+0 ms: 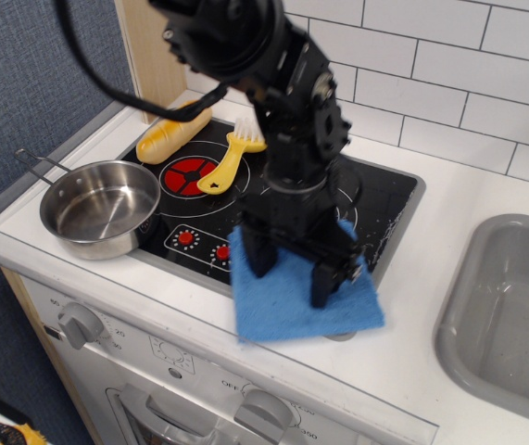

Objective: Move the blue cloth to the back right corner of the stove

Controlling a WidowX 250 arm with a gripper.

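Note:
The blue cloth [292, 311] lies at the stove's front right corner, partly over the white counter. Its front edge is flat, with the stove's grey rim showing past it. My black gripper [292, 273] comes down onto the cloth's back half. Its two fingers [324, 283] are wide open at the fabric. The stove [389, 199] is a black glossy cooktop with a grey rim. Its back right corner is bare and lies behind and to the right of the gripper. The arm hides the right burner.
A steel pot [97, 209] stands at the stove's front left. A yellow brush [230, 158] lies on the red left burner and a bread roll [173, 133] at the back left. The grey sink [514, 315] is on the right. A tiled wall is behind.

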